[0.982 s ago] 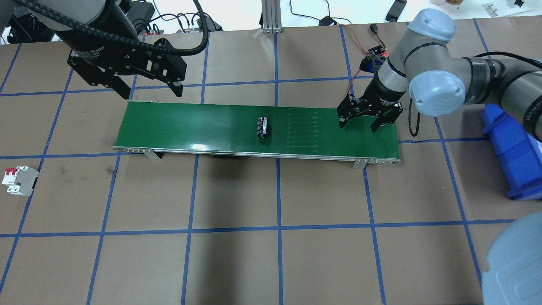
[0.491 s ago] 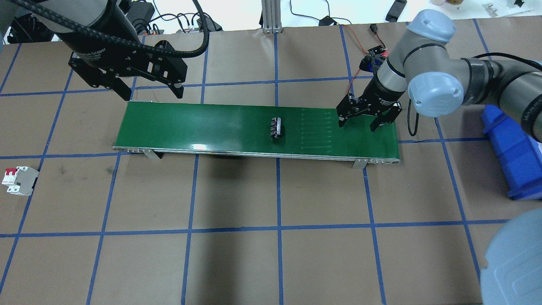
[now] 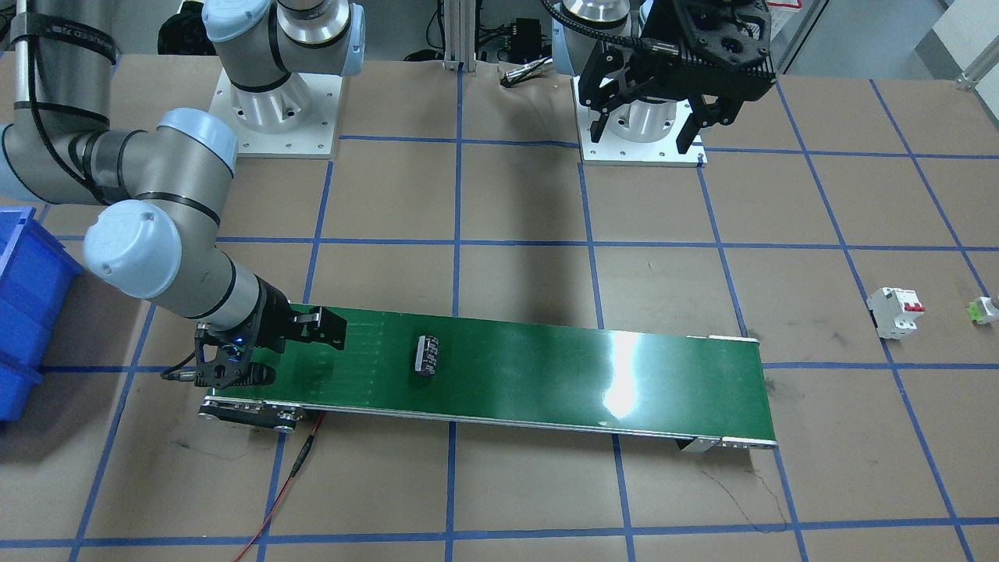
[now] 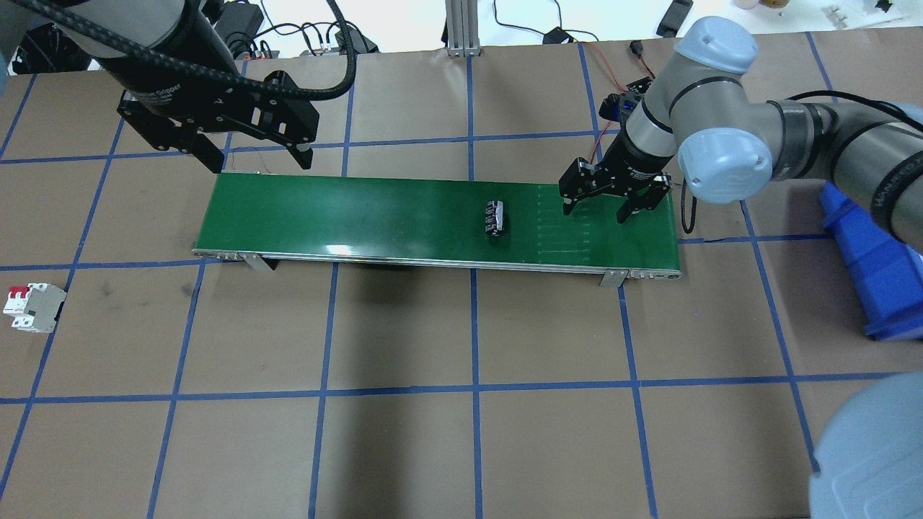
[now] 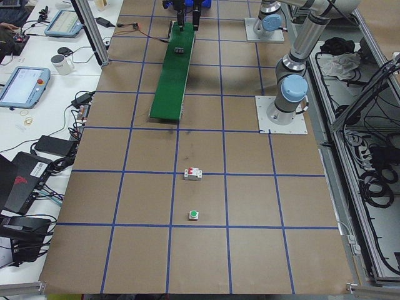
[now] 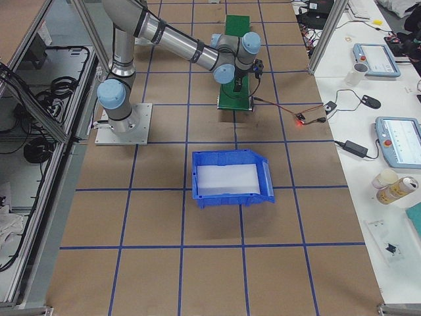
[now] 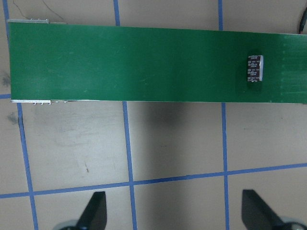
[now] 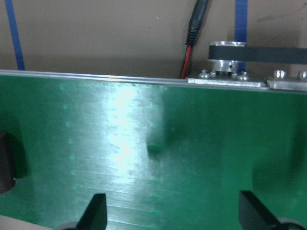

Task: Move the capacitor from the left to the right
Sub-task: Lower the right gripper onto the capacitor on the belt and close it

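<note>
The capacitor (image 4: 494,218), a stubby dark cylinder with pale markings, lies on its side on the green conveyor belt (image 4: 346,216), right of the belt's middle. It also shows in the front view (image 3: 427,355) and the left wrist view (image 7: 254,68). My right gripper (image 4: 595,211) is open and empty, low over the belt's right end, a short way right of the capacitor. A dark shape at the left edge of the right wrist view (image 8: 5,165) may be the capacitor. My left gripper (image 4: 256,160) is open and empty, high behind the belt's left end.
A white breaker with red switches (image 4: 32,308) sits on the table at the far left. A small green-and-white part (image 3: 982,310) lies beyond it. A blue bin (image 4: 872,259) stands at the right. A red wire (image 3: 289,476) runs from the belt's right end.
The capacitor has ridden the belt to the right. My right gripper has shifted left toward it, still open. My left gripper has barely moved.
</note>
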`<state>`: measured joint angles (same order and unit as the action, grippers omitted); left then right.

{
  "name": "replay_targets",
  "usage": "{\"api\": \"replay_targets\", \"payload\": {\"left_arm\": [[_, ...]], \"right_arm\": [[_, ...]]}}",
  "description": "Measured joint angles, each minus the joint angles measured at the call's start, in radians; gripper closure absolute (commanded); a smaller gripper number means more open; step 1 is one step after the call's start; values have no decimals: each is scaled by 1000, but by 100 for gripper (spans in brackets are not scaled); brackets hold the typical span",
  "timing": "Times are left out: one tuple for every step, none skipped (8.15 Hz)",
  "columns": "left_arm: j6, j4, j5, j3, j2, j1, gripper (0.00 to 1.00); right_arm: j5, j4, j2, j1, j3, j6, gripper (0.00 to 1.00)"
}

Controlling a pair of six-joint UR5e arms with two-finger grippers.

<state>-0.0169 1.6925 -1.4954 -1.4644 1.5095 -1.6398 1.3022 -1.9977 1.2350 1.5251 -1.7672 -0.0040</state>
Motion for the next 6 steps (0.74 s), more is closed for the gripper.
{"api": "replay_targets", "payload": {"left_arm": [[0,0,1,0,0,0,0],[0,0,1,-1,0,0,0],[0,0,1,-1,0,0,0],[0,0,1,-1,1,0,0],[0,0,0,-1,1,0,0],[0,0,1,-1,1,0,0]], "right_arm": [[1,-18,1,29,0,49,3],[1,-28,2,56,1,85,4],[2,-35,3,72,1,106,6],[3,-38,6,81,1,121,8],[8,-39,8,86,1,136,10],[17,-39,7,92,1,148,12]]}}
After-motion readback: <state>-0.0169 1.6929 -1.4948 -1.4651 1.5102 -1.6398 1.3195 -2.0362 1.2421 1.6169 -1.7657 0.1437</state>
